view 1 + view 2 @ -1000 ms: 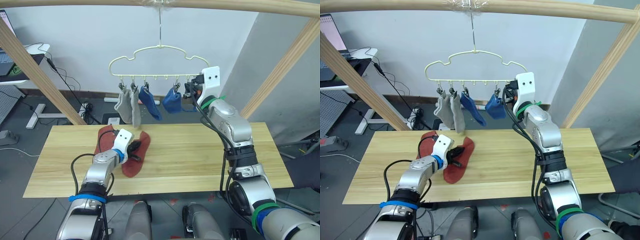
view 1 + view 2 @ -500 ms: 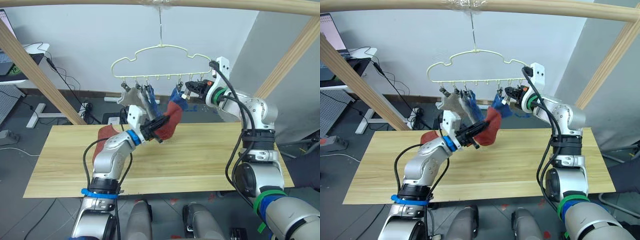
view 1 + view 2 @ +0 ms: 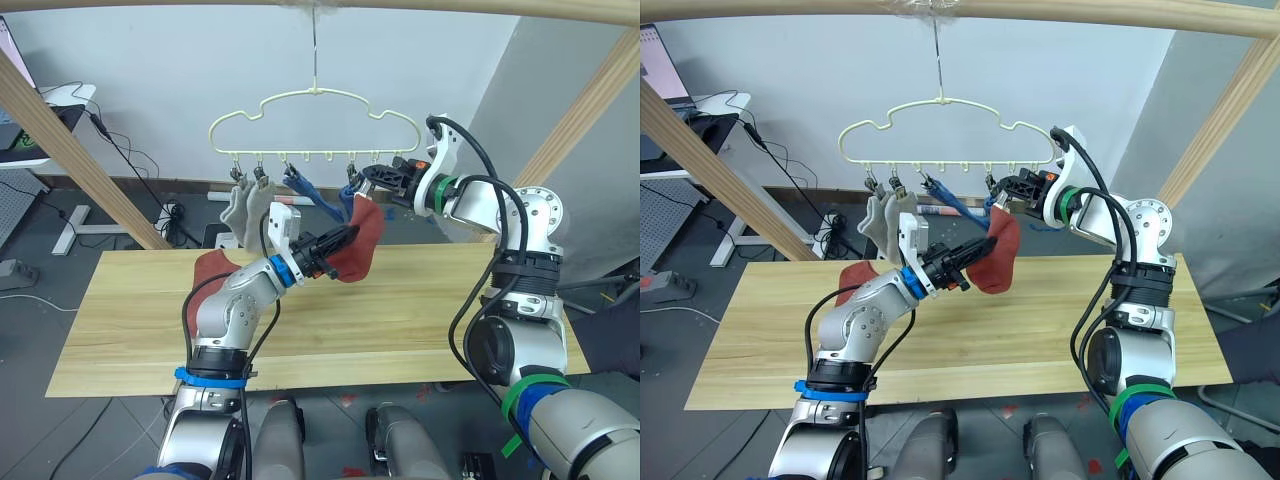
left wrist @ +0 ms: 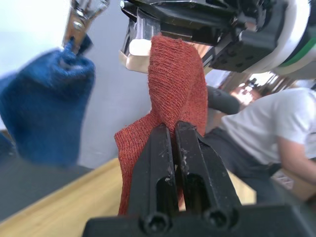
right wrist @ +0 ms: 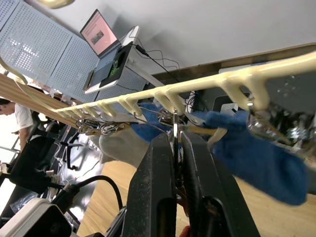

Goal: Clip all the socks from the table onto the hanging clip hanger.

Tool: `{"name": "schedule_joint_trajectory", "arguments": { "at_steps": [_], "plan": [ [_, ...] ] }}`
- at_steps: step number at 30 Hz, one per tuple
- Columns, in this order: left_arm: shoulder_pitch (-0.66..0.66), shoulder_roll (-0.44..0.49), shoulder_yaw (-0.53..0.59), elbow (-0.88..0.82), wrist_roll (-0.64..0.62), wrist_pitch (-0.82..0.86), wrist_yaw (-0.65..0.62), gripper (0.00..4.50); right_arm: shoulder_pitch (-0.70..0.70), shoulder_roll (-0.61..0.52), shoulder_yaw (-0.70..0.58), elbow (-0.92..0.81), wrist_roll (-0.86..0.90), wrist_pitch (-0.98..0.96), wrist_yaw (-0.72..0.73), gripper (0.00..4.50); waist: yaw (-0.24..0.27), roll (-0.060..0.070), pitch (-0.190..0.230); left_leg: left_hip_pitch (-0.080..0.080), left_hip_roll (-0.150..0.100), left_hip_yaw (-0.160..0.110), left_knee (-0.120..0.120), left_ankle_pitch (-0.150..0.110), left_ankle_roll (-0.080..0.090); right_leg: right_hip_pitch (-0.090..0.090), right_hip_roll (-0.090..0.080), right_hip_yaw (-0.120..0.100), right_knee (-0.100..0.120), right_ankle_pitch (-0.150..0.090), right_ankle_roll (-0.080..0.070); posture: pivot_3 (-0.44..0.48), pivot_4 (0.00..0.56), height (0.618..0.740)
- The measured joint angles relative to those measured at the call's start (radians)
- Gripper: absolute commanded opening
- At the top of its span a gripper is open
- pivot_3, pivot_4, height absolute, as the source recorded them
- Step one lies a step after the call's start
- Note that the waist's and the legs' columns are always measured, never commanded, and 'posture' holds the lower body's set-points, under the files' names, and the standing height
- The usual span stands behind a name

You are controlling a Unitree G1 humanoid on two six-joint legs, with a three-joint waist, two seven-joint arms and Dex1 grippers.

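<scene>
Holding a rust-red sock pinched tight, the left claw lifts it at frame centre beneath the clip hanger; the right claw is closed on a metal clip there; another red sock lies on the surface, centre-left

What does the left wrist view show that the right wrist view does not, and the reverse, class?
Left wrist view: the left end effector shut on a rust-red sock lifted up to the right end effector, and a person in a white shirt behind. Right wrist view: the pale-yellow clip hanger, the grey socks, a laptop, and the right end effector pinching a metal clip. Both: a clipped blue sock and the wooden table.
</scene>
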Motion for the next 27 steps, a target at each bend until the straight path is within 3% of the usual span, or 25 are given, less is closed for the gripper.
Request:
{"name": "schedule_joint_trajectory", "arguments": {
  "at_steps": [27],
  "plan": [
    [-0.024, 0.017, 0.045, 0.017, -0.061, 0.101, 0.004, 0.04, -0.017, -0.002, -0.024, -0.017, 0.043, 0.045, -0.025, 0.0, 0.0, 0.002, 0.003, -0.003, 0.0, 0.001, 0.0, 0.0, 0.0, -0.004, 0.0, 0.001, 0.0, 0.0, 0.0, 0.021, 0.258, 0.74]
  ]
}}
